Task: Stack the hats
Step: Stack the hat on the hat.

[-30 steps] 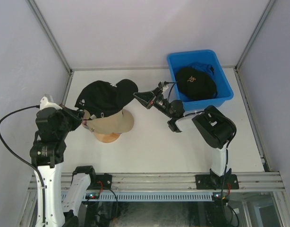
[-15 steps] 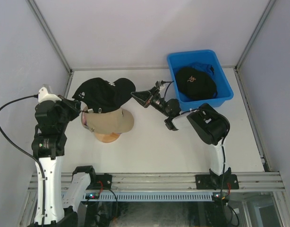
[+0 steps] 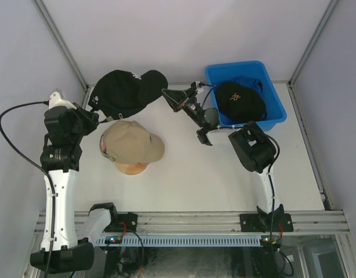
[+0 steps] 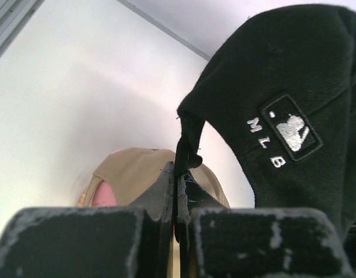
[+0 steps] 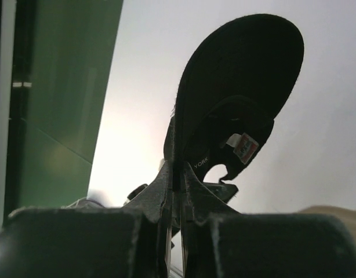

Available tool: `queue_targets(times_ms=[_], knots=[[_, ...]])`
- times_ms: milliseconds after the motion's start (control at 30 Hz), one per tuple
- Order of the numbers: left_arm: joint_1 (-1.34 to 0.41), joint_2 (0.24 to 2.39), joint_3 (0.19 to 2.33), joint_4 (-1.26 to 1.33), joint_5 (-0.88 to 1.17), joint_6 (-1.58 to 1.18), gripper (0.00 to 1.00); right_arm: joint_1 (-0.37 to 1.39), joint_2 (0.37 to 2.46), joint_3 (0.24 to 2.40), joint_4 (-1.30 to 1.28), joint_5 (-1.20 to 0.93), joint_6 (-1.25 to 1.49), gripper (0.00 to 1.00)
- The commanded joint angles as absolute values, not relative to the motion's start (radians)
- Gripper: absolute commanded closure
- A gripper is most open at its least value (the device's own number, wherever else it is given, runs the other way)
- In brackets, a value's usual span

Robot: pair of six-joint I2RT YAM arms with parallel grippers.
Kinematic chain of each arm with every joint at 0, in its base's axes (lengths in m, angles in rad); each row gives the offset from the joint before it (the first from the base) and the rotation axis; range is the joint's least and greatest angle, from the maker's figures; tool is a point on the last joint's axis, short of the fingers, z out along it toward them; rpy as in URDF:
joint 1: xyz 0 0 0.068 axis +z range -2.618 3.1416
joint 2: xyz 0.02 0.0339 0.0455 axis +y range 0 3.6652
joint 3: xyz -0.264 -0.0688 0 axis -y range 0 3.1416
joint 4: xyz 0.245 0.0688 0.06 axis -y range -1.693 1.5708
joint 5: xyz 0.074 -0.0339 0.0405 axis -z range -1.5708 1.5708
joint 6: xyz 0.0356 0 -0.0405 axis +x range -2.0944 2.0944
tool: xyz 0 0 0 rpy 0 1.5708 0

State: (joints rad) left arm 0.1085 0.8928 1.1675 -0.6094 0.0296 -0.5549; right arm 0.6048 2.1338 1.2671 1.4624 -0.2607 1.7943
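A black hat with a small white mark (image 3: pixel 127 91) hangs in the air between my two grippers, above the back of the table. My left gripper (image 3: pixel 98 117) is shut on its rear edge; in the left wrist view the black hat (image 4: pixel 294 81) rises from that gripper (image 4: pixel 177 174). My right gripper (image 3: pixel 170 97) is shut on its brim, and the right wrist view shows the brim (image 5: pixel 236 87) from below, above that gripper (image 5: pixel 177 169). Below it, a tan hat (image 3: pixel 131 143) sits on the wooden stand (image 3: pixel 131 168), with a pink hat (image 3: pixel 102 148) showing under its edge.
A blue bin (image 3: pixel 276 113) stands at the back right, holding another black hat (image 3: pixel 242 102) on top of a blue one (image 3: pixel 253 83). Grey walls close in the table on the left, back and right. The right arm's body (image 3: pixel 251 149) sits just in front of the bin.
Both grippers have carried the black hat up and toward the back wall. It no longer overlaps the tan hat, which now shows whole.
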Motion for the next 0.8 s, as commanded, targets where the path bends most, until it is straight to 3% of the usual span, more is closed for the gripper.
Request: queue_targets(times_ms=[0,200,500,767], knots=[[0.139,0.903,1.228,-0.601,0.038,-0.51,1.0,0.596,2.18,1.343,1.519,-0.209,1.853,1.0],[0.176,0.923,1.172,-0.584,0.106,-0.532,0.96,0.601,2.213,1.352,1.519,-0.217,1.855,1.0],[0.229,0.916,1.072,-0.533,0.224,-0.625,0.65,0.608,2.235,1.387,1.52,-0.237,1.863,1.0],[0.266,0.895,0.981,-0.507,0.261,-0.667,0.64,0.629,2.231,1.356,1.523,-0.225,1.887,1.0]])
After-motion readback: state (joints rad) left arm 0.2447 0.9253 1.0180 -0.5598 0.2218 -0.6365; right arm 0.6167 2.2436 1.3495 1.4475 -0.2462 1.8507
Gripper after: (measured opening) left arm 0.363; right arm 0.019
